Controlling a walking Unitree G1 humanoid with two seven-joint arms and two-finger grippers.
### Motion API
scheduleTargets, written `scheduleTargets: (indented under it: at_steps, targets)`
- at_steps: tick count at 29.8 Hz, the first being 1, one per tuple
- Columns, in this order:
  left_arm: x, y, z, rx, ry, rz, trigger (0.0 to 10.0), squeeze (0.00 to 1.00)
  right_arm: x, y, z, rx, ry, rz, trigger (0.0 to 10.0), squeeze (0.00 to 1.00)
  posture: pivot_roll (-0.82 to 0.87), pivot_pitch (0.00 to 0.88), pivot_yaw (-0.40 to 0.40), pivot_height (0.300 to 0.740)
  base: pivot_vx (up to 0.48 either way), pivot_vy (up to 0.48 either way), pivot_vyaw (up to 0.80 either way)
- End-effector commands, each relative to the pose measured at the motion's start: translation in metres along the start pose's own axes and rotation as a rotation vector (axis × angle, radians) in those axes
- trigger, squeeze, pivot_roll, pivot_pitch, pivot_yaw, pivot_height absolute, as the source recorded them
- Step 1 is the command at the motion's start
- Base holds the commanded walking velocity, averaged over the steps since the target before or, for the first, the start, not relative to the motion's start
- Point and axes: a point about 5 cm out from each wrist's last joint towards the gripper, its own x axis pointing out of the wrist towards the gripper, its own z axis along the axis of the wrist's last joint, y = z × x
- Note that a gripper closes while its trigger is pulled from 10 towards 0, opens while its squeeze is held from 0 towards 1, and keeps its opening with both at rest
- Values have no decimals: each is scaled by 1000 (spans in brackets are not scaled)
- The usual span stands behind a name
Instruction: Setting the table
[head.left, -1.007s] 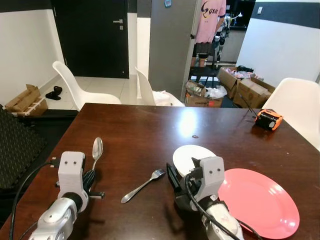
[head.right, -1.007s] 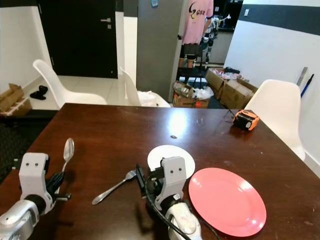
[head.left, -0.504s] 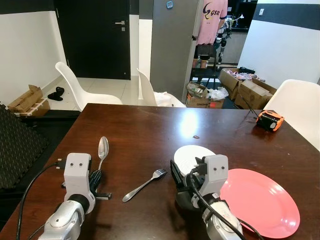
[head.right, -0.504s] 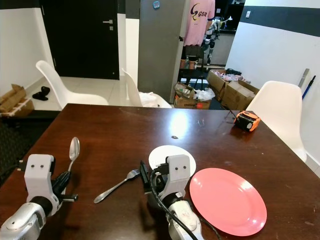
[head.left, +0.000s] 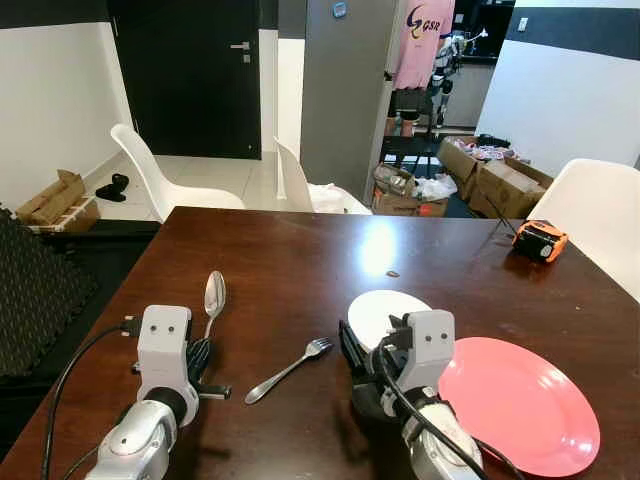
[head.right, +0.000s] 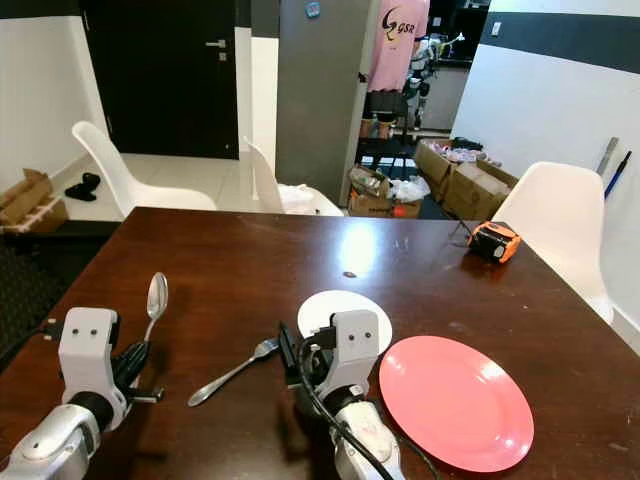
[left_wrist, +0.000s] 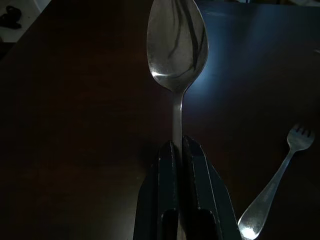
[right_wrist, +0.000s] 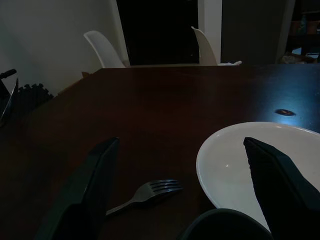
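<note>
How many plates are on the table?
2. The pink plate lies to the right of the right end effector; the small white plate lies just beyond that end effector, partly hidden behind it.

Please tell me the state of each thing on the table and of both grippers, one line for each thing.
spoon: held by its handle, bowl pointing away from the robot.
left gripper: shut on the spoon.
right gripper: open, holding nothing, beside the white plate.
fork: lying flat on the table, free.
white plate: flat on the table, nothing on it.
pink plate: flat on the table, nothing on it.
orange tape measure: resting near the table's far right edge.
</note>
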Motion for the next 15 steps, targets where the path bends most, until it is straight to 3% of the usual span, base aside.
scheduleTargets:
  at_steps: [1, 15]
  targets:
    - [-2, -2, 0, 22, -8, -3, 10000, 0, -2, -1, -4, 7, 18, -8, 10000, 0, 34, 63, 45, 740, -277, 0, 0]
    - [-2, -2, -2, 40, -5, -6, 10000, 0, -1, -1, -5, 6, 19, -9, 10000, 0, 37, 62, 47, 740, -286, 0, 0]
